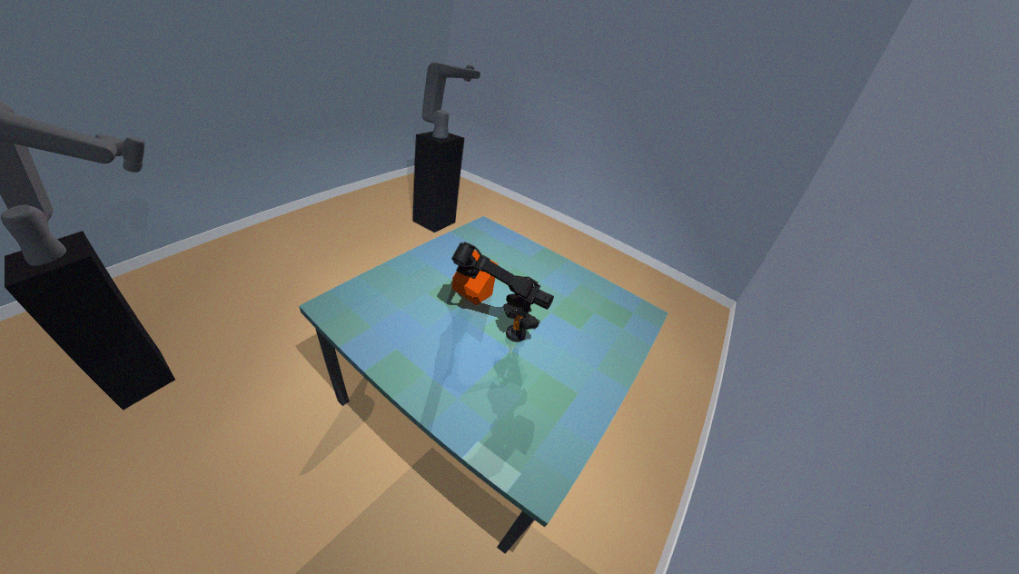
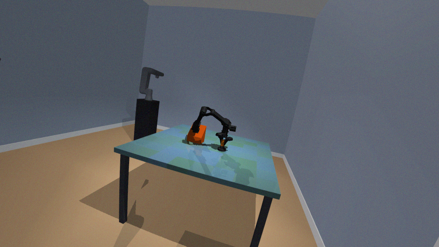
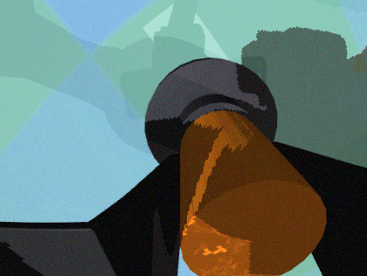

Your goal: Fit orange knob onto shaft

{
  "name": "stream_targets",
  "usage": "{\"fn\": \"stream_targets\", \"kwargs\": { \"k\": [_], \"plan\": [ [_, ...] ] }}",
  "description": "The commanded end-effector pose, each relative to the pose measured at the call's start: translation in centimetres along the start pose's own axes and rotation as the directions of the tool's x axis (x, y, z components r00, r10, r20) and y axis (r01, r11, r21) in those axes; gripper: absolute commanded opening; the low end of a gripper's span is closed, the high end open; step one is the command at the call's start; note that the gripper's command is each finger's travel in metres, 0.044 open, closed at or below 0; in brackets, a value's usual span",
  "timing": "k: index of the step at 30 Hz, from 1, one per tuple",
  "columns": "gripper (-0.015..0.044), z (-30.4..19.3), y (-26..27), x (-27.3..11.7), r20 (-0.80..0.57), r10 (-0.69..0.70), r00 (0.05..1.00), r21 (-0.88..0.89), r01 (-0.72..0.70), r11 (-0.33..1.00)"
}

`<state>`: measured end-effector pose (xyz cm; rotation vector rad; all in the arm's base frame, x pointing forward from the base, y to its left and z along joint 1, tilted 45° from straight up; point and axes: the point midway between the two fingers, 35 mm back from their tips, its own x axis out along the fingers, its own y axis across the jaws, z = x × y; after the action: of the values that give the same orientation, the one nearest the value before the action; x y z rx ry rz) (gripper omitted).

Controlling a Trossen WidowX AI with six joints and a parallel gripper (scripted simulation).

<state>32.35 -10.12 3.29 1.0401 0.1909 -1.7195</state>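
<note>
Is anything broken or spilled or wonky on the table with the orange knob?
Nothing looks spilled or broken. The gripper grips the orange knob over the round pedestal. I can't see the knob's hole, so I can't tell if it lines up.

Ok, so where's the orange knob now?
The orange knob is between the gripper's fingers, over the dark round pedestal, right of the big orange block in the exterior view.
</note>
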Motion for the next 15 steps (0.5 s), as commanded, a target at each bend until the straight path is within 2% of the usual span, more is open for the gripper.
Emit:
{"fn": "stream_targets", "kwargs": {
  "k": [1,14,15],
  "plan": [
    [0.0000,0.02,-0.05,0.36,0.002,0.001,1.000,0.034,-0.001,0.999],
    [0.0000,0.01,-0.02,0.46,0.000,0.000,1.000,0.033,0.000,0.999],
    [0.0026,0.01,-0.02,0.46,0.000,0.000,1.000,0.033,0.000,0.999]
  ]
}}
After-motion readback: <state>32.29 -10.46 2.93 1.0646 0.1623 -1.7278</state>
